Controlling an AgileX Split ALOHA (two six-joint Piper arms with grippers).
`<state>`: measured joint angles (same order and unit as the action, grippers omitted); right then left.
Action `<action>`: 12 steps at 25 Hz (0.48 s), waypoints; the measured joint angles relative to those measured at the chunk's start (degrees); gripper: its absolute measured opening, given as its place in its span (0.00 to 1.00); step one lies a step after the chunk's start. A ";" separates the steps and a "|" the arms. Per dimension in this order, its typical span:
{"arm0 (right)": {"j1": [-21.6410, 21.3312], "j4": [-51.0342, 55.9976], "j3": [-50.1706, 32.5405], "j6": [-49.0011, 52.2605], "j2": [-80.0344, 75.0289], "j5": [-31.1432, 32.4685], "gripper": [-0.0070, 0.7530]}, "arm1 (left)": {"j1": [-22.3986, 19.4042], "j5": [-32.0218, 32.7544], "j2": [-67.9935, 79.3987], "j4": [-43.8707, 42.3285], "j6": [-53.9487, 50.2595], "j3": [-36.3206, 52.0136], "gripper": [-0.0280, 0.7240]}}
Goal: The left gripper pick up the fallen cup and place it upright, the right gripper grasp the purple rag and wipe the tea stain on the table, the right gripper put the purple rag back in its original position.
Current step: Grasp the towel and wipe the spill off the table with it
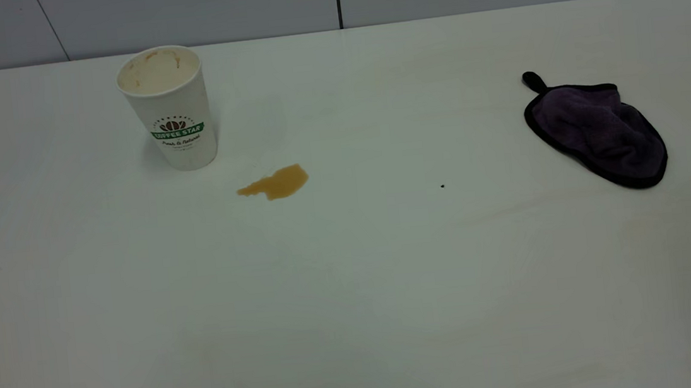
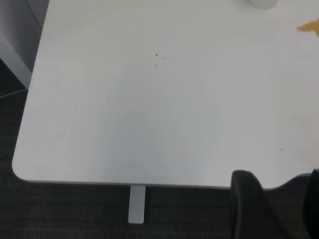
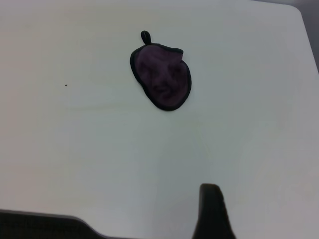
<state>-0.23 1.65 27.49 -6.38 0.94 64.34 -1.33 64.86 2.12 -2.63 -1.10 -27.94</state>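
Cup upright, rag untouched, L tool spread, R tool state unclear.

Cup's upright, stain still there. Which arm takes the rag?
Right. The purple rag lies on the table's right side, squarely in the right wrist view; the left wrist view shows mostly bare table.

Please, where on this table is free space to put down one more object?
The table is bare across its whole near half, and between the tea stain and the purple rag. It is crowded only at far left, where the cup stands upright beside the stain.
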 joint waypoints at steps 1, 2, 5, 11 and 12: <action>0.00 0.00 0.00 0.00 0.00 0.00 0.74 | 0.00 0.00 0.00 0.00 0.00 0.00 0.45; 0.00 0.00 0.00 0.00 0.00 0.00 0.74 | 0.00 0.00 0.00 0.00 0.00 0.00 0.45; 0.00 0.00 0.00 0.05 0.00 0.00 0.74 | 0.00 0.00 0.00 0.00 0.00 0.00 0.45; 0.00 -1.20 0.16 1.12 -0.44 -0.53 0.74 | 0.00 0.00 0.00 0.00 0.00 0.00 0.45; 0.00 -2.06 0.58 2.16 -1.52 -0.92 0.74 | 0.00 0.00 0.00 0.00 0.00 0.00 0.45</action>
<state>-0.23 -0.42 28.07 -4.22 -0.58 63.42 -1.33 64.86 2.12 -2.63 -1.10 -27.94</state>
